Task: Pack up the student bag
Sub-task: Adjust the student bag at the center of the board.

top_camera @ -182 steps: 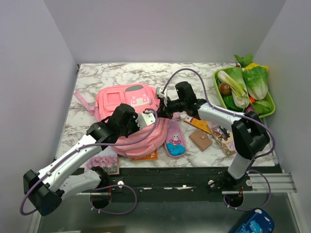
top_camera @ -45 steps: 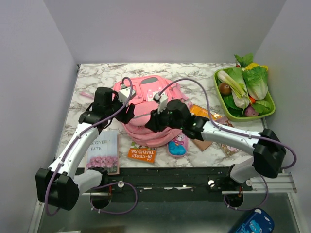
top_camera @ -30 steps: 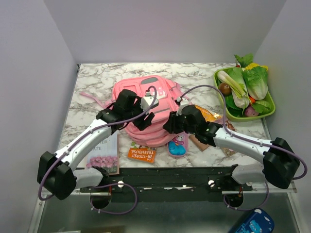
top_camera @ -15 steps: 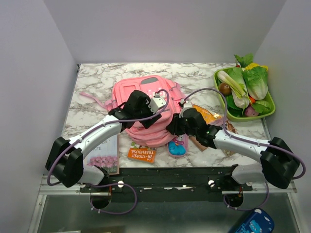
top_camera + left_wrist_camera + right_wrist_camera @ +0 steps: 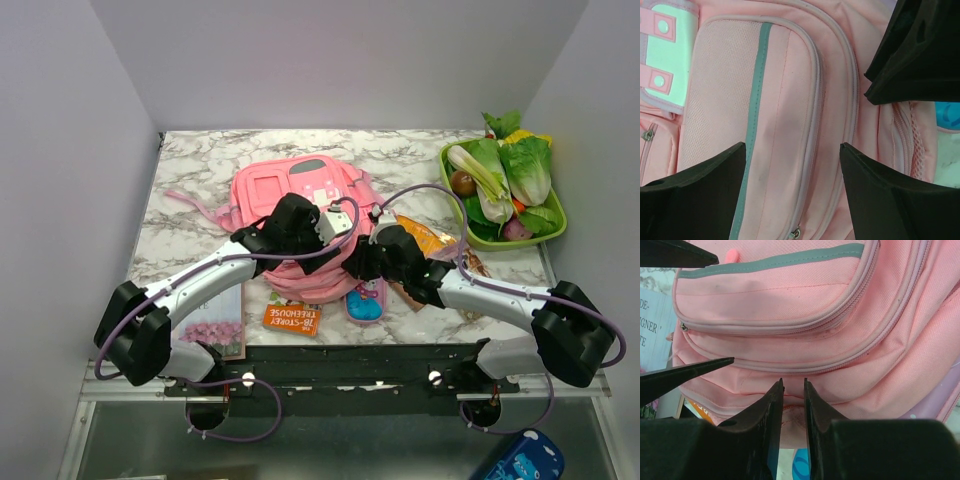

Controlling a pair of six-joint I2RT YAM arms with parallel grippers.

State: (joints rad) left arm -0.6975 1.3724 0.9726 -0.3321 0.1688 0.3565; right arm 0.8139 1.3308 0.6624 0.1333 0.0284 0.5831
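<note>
We see the student bag [image 5: 300, 185] on the counter [image 5: 200, 160], its pockets zipped. The left jaws are spread above it; the right jaws are nearly together, grip unclear. The green tray [image 5: 447, 192] holds leafy vegetables [image 5: 512, 168].

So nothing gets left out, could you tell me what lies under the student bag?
An orange book and a pencil case poke out from under the student bag's near edge; anything further beneath is covered.

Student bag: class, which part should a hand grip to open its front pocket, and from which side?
Probably the small zip pull at the end of the front pocket zip on the student bag. Come from above, pinching across the tab: it sticks out, while the surrounding fabric lies smooth.
</note>
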